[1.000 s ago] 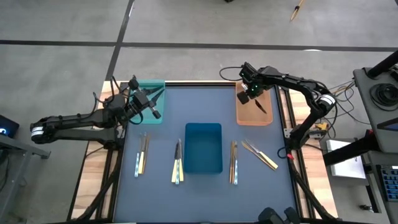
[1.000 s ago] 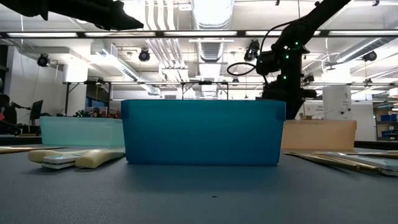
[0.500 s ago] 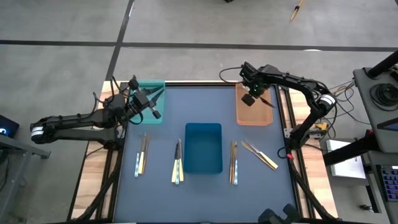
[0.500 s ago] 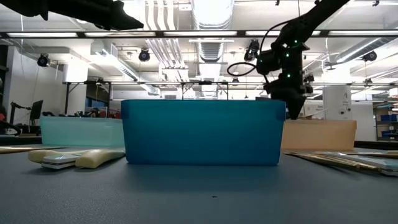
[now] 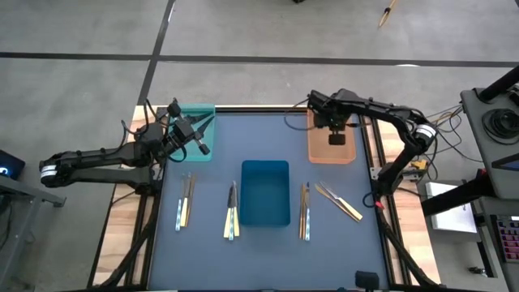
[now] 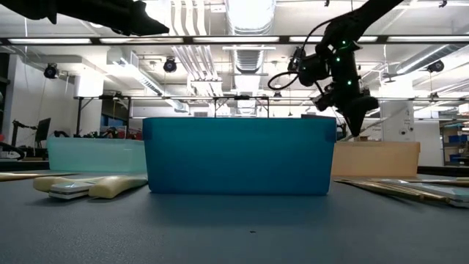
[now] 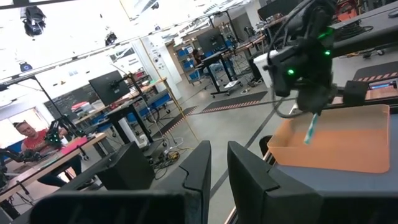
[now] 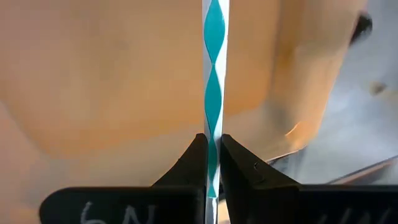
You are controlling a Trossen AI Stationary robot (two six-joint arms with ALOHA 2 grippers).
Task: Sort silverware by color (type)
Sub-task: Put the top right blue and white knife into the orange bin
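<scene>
Utensil (image 8: 213,93), perhaps a handle, pinched in right tool (image 8: 212,163) above orange tray (image 5: 344,152).

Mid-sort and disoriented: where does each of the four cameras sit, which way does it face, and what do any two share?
High view: overhead, straight down; table, both arms.
Low view: tabletop level, facing the room behind the blue tray; right gripper comes in from above.
Left wrist view: past its own fingers toward the orange tray.
Right wrist view: down into the orange tray; fingers clamp a teal-twist utensil.
Shared: both wrist views show that utensil over the orange tray.
</scene>
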